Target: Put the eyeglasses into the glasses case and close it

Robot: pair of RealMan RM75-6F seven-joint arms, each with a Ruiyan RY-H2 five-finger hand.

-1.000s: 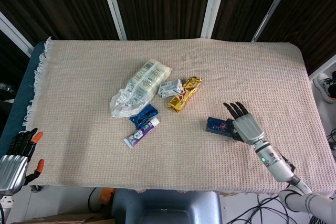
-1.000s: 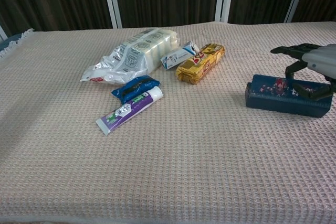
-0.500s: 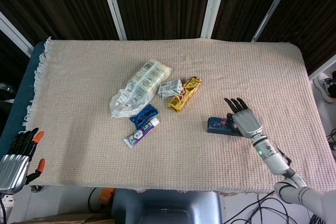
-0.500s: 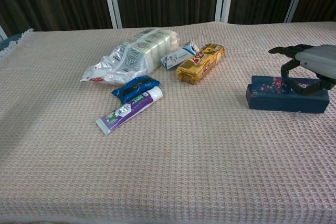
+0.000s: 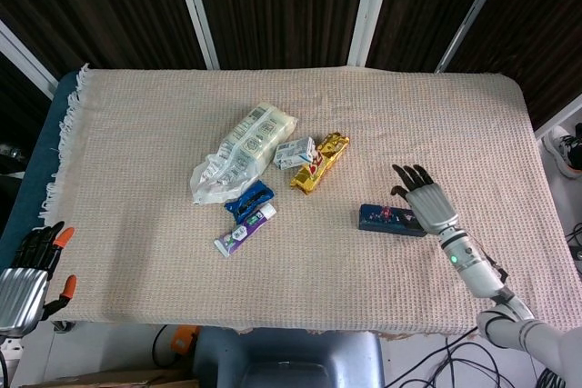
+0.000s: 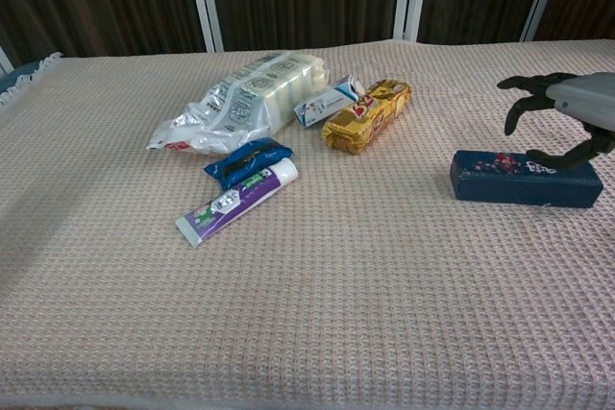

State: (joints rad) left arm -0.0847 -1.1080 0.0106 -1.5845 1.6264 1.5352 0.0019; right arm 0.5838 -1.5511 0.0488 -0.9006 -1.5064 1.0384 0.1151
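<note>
Left robot hand (image 5: 27,270) waits off the near-left corner of the tabletop (image 5: 136,134), fingers loosely curled on nothing that shows, well apart from everything the task concerns. Clutter sits in the middle: a clear plastic bag (image 5: 238,152), a blue packet (image 5: 248,198), a purple tube (image 5: 244,229), a small white carton (image 5: 295,152) and a gold wrapper (image 5: 320,161), none of them in the way.

Further right lies the glasses case (image 5: 391,219), a dark blue box flat on the cloth with its lid down, its long axis running left to right across the tabletop. No eyeglasses show on the tabletop; whether they are inside the case cannot be told. The right robot hand (image 5: 425,199) hangs over the case's right end, fingers spread and arched, holding nothing; in the chest view the fingertips (image 6: 510,127) stand clear above the lid while the thumb reaches left over the top of the case's lid. This hand is by far the nearer one, and the case lies directly beneath and to its left.

Compared with a second ago, the case has swung from a slant to lie square to the table edge, and the right robot hand has lifted off the lid it was pressing.
</note>
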